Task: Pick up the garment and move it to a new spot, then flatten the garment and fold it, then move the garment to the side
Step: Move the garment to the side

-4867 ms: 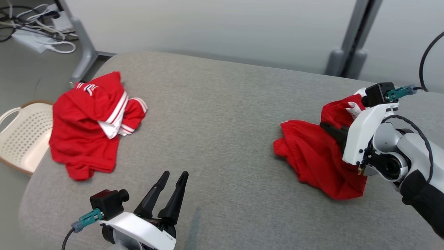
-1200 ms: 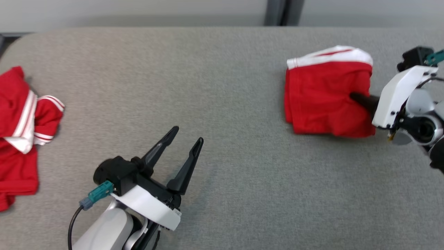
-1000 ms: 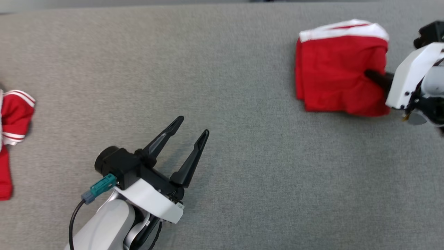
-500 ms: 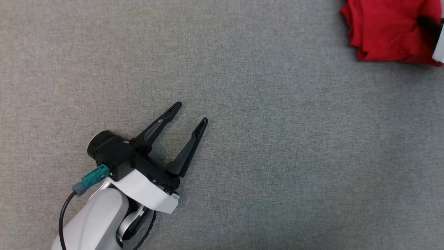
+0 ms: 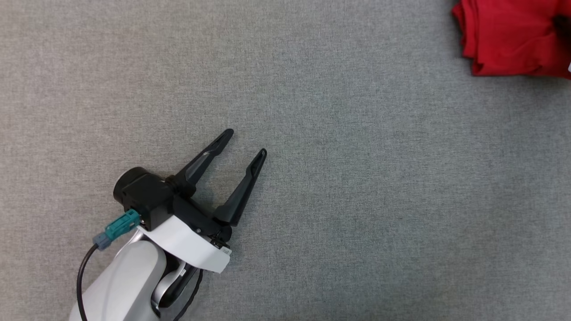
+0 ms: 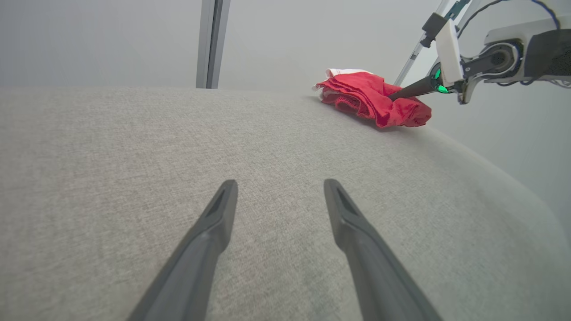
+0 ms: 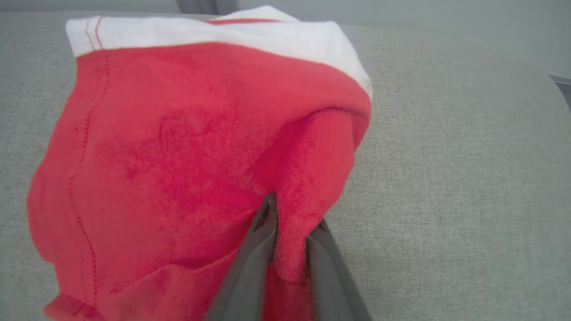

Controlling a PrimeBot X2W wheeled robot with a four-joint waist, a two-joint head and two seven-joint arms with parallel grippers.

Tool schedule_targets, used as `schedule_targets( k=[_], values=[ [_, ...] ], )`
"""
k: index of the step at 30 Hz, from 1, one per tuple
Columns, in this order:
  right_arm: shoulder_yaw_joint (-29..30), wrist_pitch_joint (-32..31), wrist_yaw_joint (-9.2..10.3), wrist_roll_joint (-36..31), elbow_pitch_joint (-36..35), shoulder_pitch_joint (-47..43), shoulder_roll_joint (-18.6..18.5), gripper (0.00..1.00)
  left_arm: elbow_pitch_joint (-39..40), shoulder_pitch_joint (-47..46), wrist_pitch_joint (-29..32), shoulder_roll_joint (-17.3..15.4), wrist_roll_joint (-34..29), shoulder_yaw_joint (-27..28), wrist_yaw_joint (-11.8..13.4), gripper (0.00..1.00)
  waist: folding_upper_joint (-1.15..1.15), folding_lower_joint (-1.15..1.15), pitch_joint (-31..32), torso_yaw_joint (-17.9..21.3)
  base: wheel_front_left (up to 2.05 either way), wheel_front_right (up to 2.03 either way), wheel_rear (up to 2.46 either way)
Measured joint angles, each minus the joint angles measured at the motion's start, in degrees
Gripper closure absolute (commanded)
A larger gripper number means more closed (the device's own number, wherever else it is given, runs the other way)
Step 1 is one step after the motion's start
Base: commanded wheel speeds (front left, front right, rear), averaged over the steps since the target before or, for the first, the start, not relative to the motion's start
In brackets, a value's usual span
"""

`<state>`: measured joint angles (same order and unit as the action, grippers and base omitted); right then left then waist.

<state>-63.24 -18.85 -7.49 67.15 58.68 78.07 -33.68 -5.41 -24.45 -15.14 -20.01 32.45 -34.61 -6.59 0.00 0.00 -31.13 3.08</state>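
Red garment (image 7: 178, 147) sits folded at the far right of the grey surface (image 5: 357, 200), with a fold pinched in the nearly closed right gripper (image 7: 292, 218). Left gripper (image 5: 246, 142) is spread wide and empty, well apart from it.

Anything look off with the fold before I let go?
A ridge of the garment is pinched up in the right tool, so it isn't flat; it also lies close to the edge of the table.

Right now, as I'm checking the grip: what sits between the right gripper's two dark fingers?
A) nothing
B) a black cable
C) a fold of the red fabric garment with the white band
C: the right wrist view shows the red garment pinched in the right gripper, between its fingers.
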Motion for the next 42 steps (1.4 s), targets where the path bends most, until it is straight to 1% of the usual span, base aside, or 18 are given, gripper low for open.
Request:
schedule_targets(
  k=[1, 2, 6, 9, 14, 21, 24, 25, 26, 29, 33, 34, 39, 42],
  values=[
    [0.11, 0.07, 0.00, -0.01, 0.32, -0.08, 0.25, 0.04, -0.19, 0.25, 0.00, 0.15, 0.01, -0.01, -0.08, 0.00, 0.00, 0.00, 0.31, -0.01, 0.00, 0.00, 0.00],
    [0.18, 0.09, 0.00, -0.04, 0.68, -0.24, 0.55, 0.00, -0.40, 0.51, 0.00, 0.29, 0.02, -0.02, -0.16, 0.00, 0.00, 0.00, 0.66, -0.02, 0.00, 0.00, 0.00],
    [0.01, 0.92, 0.00, -0.77, 1.62, -1.14, 1.07, 0.00, -1.10, 0.72, 0.00, 0.60, 0.32, 0.04, -0.24, 0.00, 0.00, 0.00, 2.29, -0.01, 0.00, 0.00, 0.00],
    [-1.34, 2.25, 0.00, -3.65, 2.32, -1.07, 1.11, 0.00, -1.68, 1.44, 0.00, 0.82, 0.43, 0.32, -0.24, 0.00, 0.00, 0.00, 3.82, 0.04, 0.00, 0.00, 0.00],
    [-2.55, 5.00, 0.00, -6.31, 2.69, -1.16, 1.54, 0.00, -2.59, 3.35, 0.00, 1.37, 0.71, 1.25, -0.12, 0.00, 0.00, 0.00, 7.28, 0.20, 0.00, 0.00, 0.00],
    [-2.13, 11.00, 0.00, -6.28, -2.48, -4.27, 1.90, 0.00, -3.24, 7.44, 0.00, 1.64, 1.19, 4.35, 1.40, 0.00, 0.00, 0.00, 14.00, 0.36, 0.00, 0.00, 0.00],
    [-1.72, 16.67, 0.00, -7.21, -4.93, -6.16, 0.84, 0.00, -3.26, 9.18, 0.00, 1.31, 1.41, 6.05, 2.22, 0.00, 0.00, 0.00, 17.08, 0.22, 0.00, 0.00, 0.00],
    [-0.63, 20.24, 0.00, -7.20, -6.17, -8.25, 0.12, 0.00, -3.08, 10.25, 0.00, 1.10, 1.45, 7.27, 2.75, 0.00, 0.00, 0.00, 19.07, -0.02, 0.00, 0.00, 0.00],
    [-0.14, 22.05, 0.00, -7.21, -6.47, -9.55, 0.03, 0.00, -3.00, 10.92, -0.01, 0.99, 1.48, 7.87, 3.16, 0.00, 0.00, 0.00, 20.06, -0.18, 0.00, 0.00, 0.00],
    [1.62, 26.65, 0.00, -7.15, -7.62, -13.34, 0.34, 0.00, -2.89, 13.00, 0.00, 0.45, 1.74, 9.49, 4.07, 0.00, 0.00, 0.00, 22.82, -0.67, 0.00, 0.00, 0.00],
    [4.31, 31.43, 0.00, -7.05, -8.40, -19.00, 1.99, 0.00, -2.67, 15.66, 0.00, -0.26, 2.37, 11.65, 5.47, 0.00, 0.00, 0.00, 26.05, -1.27, 0.00, 0.00, 0.00],
    [4.31, 31.43, 0.00, -7.05, -8.40, -19.00, 1.99, 0.00, -2.67, 15.66, 0.00, -0.26, 2.37, 11.65, 5.47, 0.00, 0.00, 0.00, 26.05, -1.27, 0.00, 0.00, 0.00],
    [10.29, 33.57, 0.00, -8.87, -8.65, -25.77, 4.07, 0.00, -1.53, 18.02, -0.01, -0.19, 2.48, 13.49, 6.82, 0.00, 0.00, 0.00, 28.82, -2.20, 0.00, 0.00, 0.00],
    [17.45, 33.67, -0.01, -11.39, -12.24, -31.29, 5.82, 0.00, -1.13, 19.52, 0.00, 0.40, 2.88, 14.90, 7.25, 0.00, 0.00, 0.00, 29.95, -2.75, 0.00, 0.00, 0.00]
  ],
)
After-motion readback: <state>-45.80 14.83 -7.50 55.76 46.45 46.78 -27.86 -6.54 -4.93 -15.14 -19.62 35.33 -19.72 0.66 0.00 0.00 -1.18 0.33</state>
